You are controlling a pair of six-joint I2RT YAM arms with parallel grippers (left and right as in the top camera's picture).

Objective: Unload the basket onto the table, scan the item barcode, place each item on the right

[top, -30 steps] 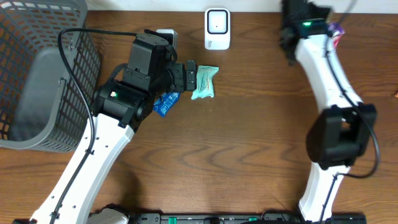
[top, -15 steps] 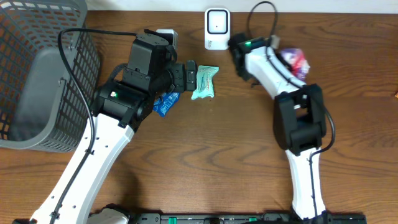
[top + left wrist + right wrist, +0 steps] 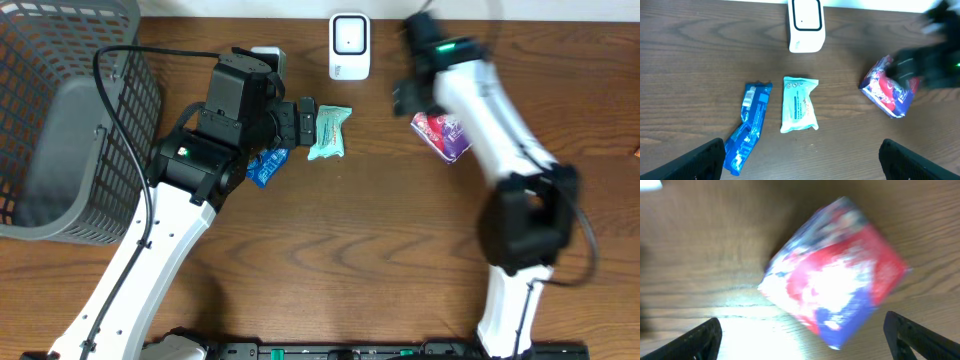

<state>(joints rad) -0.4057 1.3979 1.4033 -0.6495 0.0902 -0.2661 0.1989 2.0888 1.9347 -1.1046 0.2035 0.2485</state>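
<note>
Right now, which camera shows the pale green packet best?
Left wrist: the pale green packet lies whole and sharp, with its print visible. Overhead shows the packet small. Right wrist misses it, showing only a blurred red and purple bag.

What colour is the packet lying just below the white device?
The packet is pale mint green; the left wrist view shows it best.

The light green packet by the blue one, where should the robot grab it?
Probably across its long sides near the middle, coming straight down. The light green packet lies flat on the table, longer than wide, with a bare gap between it and the blue wrapper, so open jaws should fit either side.
</note>
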